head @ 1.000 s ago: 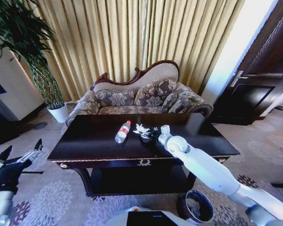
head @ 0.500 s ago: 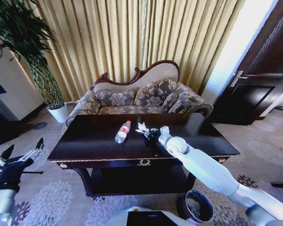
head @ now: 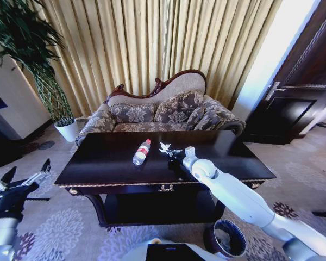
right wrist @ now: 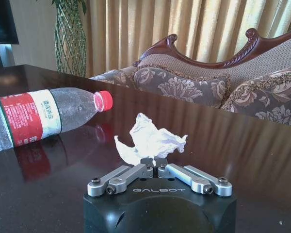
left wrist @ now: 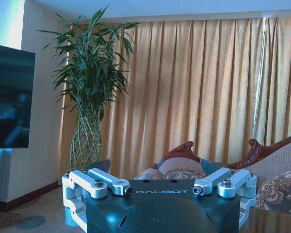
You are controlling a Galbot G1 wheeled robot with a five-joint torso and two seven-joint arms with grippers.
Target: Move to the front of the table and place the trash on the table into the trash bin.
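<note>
Gold pleated curtains (head: 152, 49) fill the back of the room, with a carved floral sofa (head: 160, 111) before them, a tall braided plant (head: 41, 70) in a white pot at the left and a dark door (head: 299, 103) at the right. Largest of the task's things is the table (head: 98, 163), dark and glossy with gold trim and one gold emblem (head: 165, 188) on its front edge. In front of its near right corner, on the patterned carpet, stands the one trash bin (head: 226, 238), dark with a pale rim. One clear plastic bottle (head: 142, 152) lies on its side near the middle of the tabletop, red cap toward the sofa; its red-and-white label carries small characters too fine to read. Just beside it, toward the right, sits one crumpled white paper wad (head: 164, 148). The right arm reaches long and low from the lower right across the table, its right gripper (head: 174, 154) at the wad; in the right wrist view the fingers (right wrist: 123, 174) are clenched together on the bottom edge of the paper, and "GALBOT" is printed on the gripper body. The left gripper (head: 26, 176) hangs low at the left, clear of the table, over the carpet, its fingers (left wrist: 104, 178) spread wide and holding nothing; the same "GALBOT" lettering shows on it.
</note>
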